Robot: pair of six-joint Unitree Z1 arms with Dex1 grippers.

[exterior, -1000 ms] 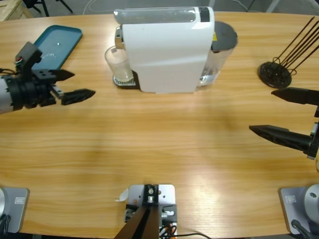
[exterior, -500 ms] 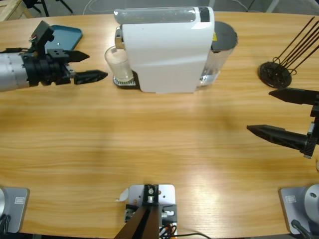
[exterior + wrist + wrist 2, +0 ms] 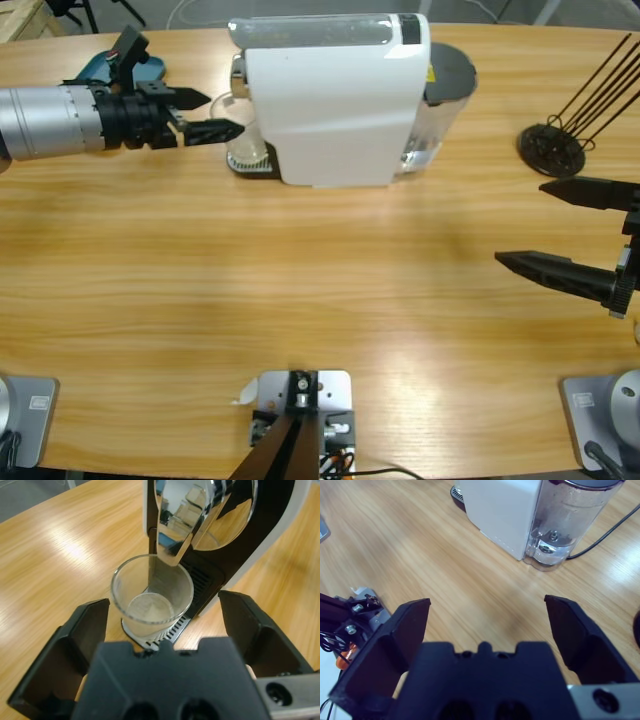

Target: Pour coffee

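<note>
Jaws spread wide on our left gripper (image 3: 214, 115), and we are holding nothing: the clear glass (image 3: 151, 596) is sitting just ahead of our tips, between them, under the spout of the white coffee machine (image 3: 335, 100) on its drip tray. Behind us we are seeing a teal tray (image 3: 90, 70). Our right gripper (image 3: 535, 225) is hanging wide apart and empty over bare table (image 3: 300, 290), well apart from the machine.

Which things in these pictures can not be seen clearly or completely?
- Glass cup, high view: partly hidden by the left gripper and the coffee machine.
- Teal tray, high view: mostly covered by the left arm.
- Water tank, right wrist view: top cut off by the edge.
</note>
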